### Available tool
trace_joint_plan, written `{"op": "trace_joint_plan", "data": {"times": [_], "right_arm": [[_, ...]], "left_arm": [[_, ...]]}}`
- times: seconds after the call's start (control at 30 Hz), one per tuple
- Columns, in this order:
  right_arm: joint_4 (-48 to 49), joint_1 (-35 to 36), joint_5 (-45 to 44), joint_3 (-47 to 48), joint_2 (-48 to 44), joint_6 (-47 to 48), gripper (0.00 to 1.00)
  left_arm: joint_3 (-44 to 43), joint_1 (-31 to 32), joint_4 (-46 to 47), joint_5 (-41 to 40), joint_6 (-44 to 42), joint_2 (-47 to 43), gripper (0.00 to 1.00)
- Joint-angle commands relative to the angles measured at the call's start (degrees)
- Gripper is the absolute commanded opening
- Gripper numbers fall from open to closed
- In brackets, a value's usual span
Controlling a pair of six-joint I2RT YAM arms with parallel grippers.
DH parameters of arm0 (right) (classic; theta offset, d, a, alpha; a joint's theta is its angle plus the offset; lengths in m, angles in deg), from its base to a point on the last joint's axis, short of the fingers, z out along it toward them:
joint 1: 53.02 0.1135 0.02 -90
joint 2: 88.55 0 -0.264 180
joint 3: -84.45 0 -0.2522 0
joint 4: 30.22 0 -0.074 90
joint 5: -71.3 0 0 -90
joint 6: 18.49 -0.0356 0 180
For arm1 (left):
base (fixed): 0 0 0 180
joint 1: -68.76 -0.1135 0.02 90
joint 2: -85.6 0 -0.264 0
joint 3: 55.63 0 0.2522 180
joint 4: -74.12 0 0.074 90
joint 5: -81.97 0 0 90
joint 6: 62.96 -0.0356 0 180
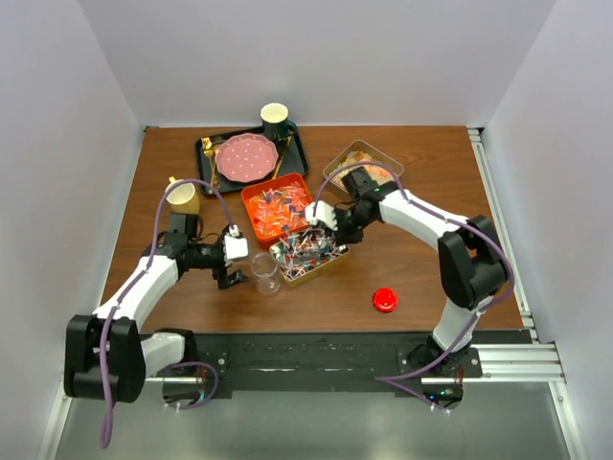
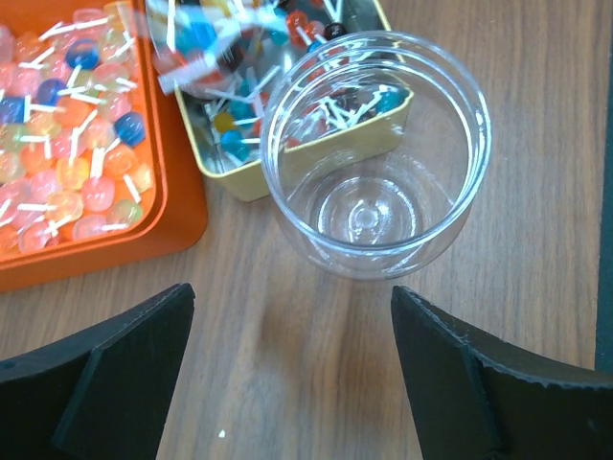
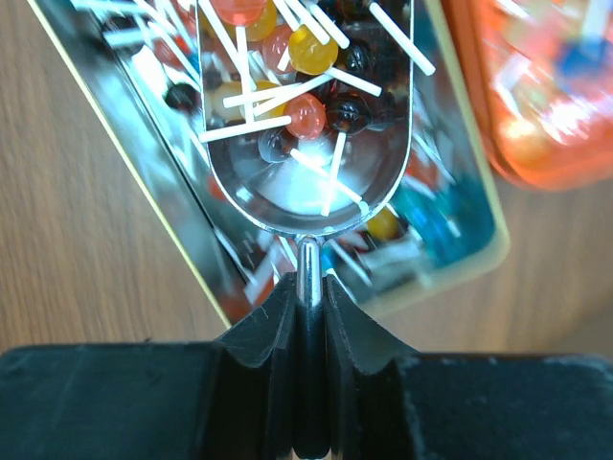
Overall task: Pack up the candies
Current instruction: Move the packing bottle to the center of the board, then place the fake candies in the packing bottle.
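Note:
Small lollipop-like candies with white sticks fill an orange tray (image 1: 276, 209) and a yellow tin (image 1: 308, 254). My right gripper (image 1: 326, 222) is shut on the handle of a metal scoop (image 3: 306, 182). The scoop holds several candies (image 3: 306, 115) over the tin (image 3: 144, 182). An empty clear jar (image 1: 265, 272) stands upright at the left end of the tin. My left gripper (image 1: 230, 276) is open just left of the jar. In the left wrist view the jar (image 2: 374, 153) stands beyond the open gripper (image 2: 292, 374), apart from both fingers.
A red lid (image 1: 385, 300) lies on the table at the front right. A clear container of pale gummy pieces (image 1: 362, 165) sits behind the right arm. A black tray (image 1: 213, 153) with a pink plate and a cup stands at the back. A yellow cup (image 1: 183, 196) is at the left.

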Motion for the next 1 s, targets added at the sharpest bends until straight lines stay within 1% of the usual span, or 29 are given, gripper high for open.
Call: {"op": "trace_joint_plan", "data": {"times": [0.0,0.07,0.1,0.2,0.27,0.37,0.4,0.47,0.5,0.57,0.6,0.67,0.7,0.73,0.77,0.8,0.83,0.9,0.97], "right_arm": [[-2.3,-3.5,3.7,1.0,-5.5,3.4,0.0],[-2.7,-4.2,4.2,1.7,-6.2,4.0,0.0],[-2.7,-4.5,4.4,2.7,-7.0,4.2,0.0],[-2.1,-4.5,5.7,5.3,-8.3,2.7,0.0],[-1.7,-4.4,6.6,6.9,-8.6,0.0,0.0],[1.6,-4.4,8.5,8.7,-9.5,-4.9,0.0],[3.1,-4.3,9.0,9.6,-9.5,-6.3,0.0],[3.8,-4.1,9.6,10.8,-9.0,-10.2,0.0],[4.8,-4.1,10.0,11.7,-9.0,-11.3,0.0],[5.0,-3.6,10.6,12.6,-9.1,-12.7,0.0],[3.8,-3.3,10.7,13.8,-9.1,-12.4,0.0],[0.4,-2.3,11.0,15.6,-8.6,-7.8,0.0],[-3.8,-1.6,10.9,18.1,-8.1,-5.9,0.0],[-6.0,-1.3,11.0,19.4,-7.6,-2.1,0.0],[-8.3,-1.0,10.7,22.4,-6.0,-0.2,0.0],[-14.1,-0.4,10.2,24.4,-5.0,2.1,0.0],[-16.4,0.1,9.7,26.1,-4.2,5.8,0.0],[-21.5,1.1,7.5,29.8,-2.0,9.2,0.0],[-23.5,1.6,6.1,32.3,-0.8,13.2,0.0]], "left_arm": [[-0.5,-0.1,0.2,-3.0,5.2,-4.3,0.92],[0.0,-1.7,1.8,-5.3,8.1,-5.0,0.92],[0.1,-2.7,3.8,-5.5,11.7,-5.2,0.93],[-0.3,-6.1,6.2,-6.0,14.9,-4.3,0.93],[-1.0,-6.7,8.5,-7.8,16.6,-3.6,0.93],[-1.5,-6.9,16.0,-10.7,22.3,-1.9,0.93],[-1.7,-6.8,19.8,-11.3,26.3,-0.6,0.93],[-2.5,-6.9,23.7,-13.3,31.1,0.9,0.93],[-2.6,-6.9,26.3,-13.9,35.8,2.2,0.93],[-2.7,-6.9,32.2,-15.8,39.7,3.0,0.93],[-2.3,-6.8,33.3,-16.2,42.4,3.2,0.93],[-1.9,-6.9,34.5,-16.8,43.3,3.3,0.93],[-1.7,-6.9,34.6,-16.9,42.8,3.5,0.93],[-1.6,-6.9,34.5,-17.3,42.3,3.7,0.93],[-1.7,-6.9,34.0,-17.6,41.8,3.7,0.93],[-1.6,-6.9,33.8,-18.2,40.8,3.7,0.93],[-1.7,-6.9,33.7,-19.1,40.5,3.7,0.93],[-1.6,-7.1,33.8,-20.1,39.7,3.7,0.92],[-1.5,-7.3,34.4,-21.7,39.8,3.3,0.92]]}}
